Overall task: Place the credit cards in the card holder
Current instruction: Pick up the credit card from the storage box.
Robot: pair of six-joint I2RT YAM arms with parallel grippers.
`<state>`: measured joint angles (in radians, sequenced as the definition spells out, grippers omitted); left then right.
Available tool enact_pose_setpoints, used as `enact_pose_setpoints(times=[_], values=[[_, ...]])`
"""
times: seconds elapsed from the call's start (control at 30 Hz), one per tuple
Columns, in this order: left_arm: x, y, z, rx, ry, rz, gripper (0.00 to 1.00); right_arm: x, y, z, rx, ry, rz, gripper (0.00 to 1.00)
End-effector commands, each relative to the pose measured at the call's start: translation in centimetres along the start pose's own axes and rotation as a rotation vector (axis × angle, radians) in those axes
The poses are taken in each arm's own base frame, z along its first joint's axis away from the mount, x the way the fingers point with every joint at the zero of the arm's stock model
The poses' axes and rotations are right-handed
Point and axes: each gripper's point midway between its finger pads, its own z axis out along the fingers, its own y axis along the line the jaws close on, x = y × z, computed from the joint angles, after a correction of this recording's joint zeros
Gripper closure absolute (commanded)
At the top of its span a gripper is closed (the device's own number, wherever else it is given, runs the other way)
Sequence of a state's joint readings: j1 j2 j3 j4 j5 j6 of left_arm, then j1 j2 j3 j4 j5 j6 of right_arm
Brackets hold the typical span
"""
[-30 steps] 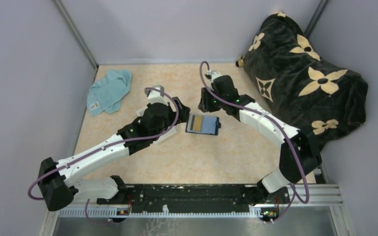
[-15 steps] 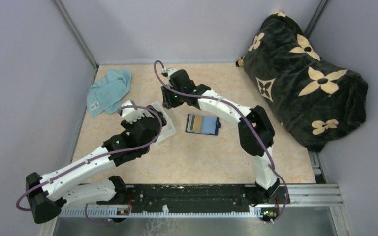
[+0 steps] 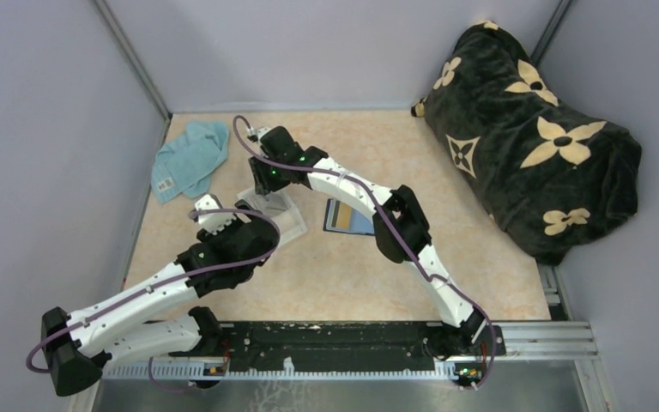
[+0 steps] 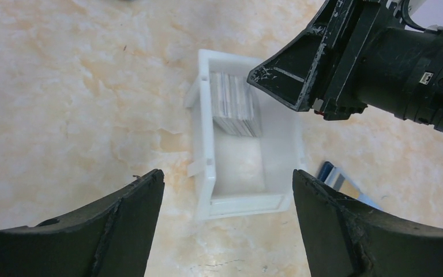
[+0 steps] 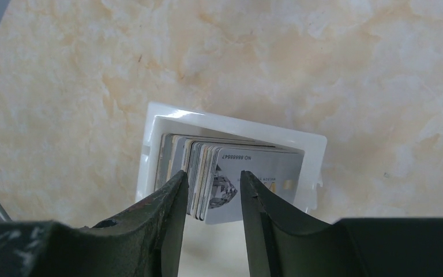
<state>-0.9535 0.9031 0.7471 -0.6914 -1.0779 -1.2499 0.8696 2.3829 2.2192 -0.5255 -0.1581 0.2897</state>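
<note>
The credit cards (image 5: pixel 265 170) sit stacked on edge at one end of the white tray (image 5: pixel 231 122) on the desk (image 3: pixel 343 283); the right gripper (image 5: pixel 211 175) hangs directly above them, jaws partly apart, gripping nothing; the left gripper (image 4: pixel 226 173) hovers wide open over the tray's other end; the card holder (image 3: pixel 352 225) lies just beside the tray, with a yellowish card showing in it.

We see a smooth, marble-patterned table (image 3: pixel 352 275), a milky plastic tray (image 4: pixel 205 144), glossy plastic cards (image 5: pixel 248 179), matt black fingers (image 5: pixel 156 225) with scuffed edges, a soft teal cloth (image 3: pixel 190 157) and a plush blanket (image 3: pixel 532 146)
</note>
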Motion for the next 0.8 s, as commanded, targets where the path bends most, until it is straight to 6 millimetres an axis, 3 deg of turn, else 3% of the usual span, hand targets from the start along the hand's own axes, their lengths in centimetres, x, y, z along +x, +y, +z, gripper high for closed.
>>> enact_pose_setpoints(times=[0.0, 0.43, 0.77], values=[[0.3, 1.7, 0.3, -0.043, -0.029, -0.032, 0.12, -0.5, 0.4, 0.3, 0.009, -0.002, -0.001, 0.60], [3.3, 0.6, 2.5, 0.062, 0.114, 0.059, 0.07, 2.3, -1.0, 2.6, 0.050, 0.072, 0.037, 0.58], [5.4, 1.7, 4.3, 0.067, 0.215, 0.070, 0.07, 3.9, -1.0, 3.7, 0.034, 0.124, 0.076, 0.58]])
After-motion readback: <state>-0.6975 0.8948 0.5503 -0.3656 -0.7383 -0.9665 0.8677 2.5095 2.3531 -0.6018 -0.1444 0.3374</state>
